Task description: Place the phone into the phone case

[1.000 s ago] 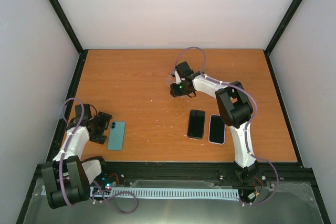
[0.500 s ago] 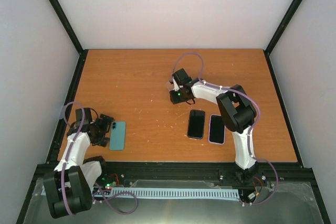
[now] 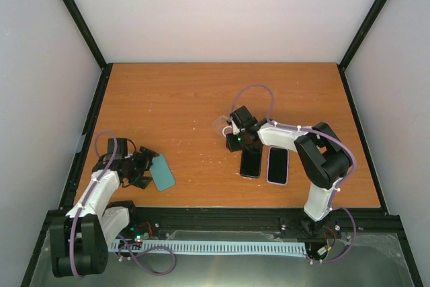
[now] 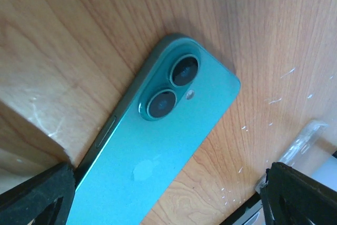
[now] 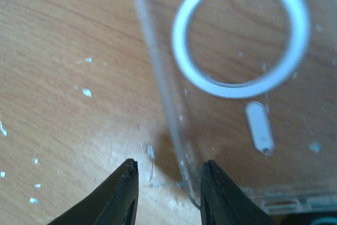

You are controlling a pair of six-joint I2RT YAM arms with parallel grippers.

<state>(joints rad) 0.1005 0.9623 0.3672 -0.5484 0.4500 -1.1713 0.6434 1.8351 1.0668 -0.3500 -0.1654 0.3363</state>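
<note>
Where wrist view ends, teal phone [image 4: 158, 167] cropped

The left arm [image 3: 94, 193] and right arm [image 3: 285, 136] have white shells with bulky black joints, looping lilac cables, and matte black jaws with rounded tips.

Black phone [image 3: 250, 164] beside lilac-rimmed phone [image 3: 277, 165] on table [image 3: 168, 99].

No lettering, brand name or number legible anywhere, teal phone [image 4: 158, 156] back bearing one faint pale mark [image 4: 143, 170] (too blurred to read), clear phone case [image 5: 295, 130] with an unlettered white ring [image 5: 237, 89].
</note>
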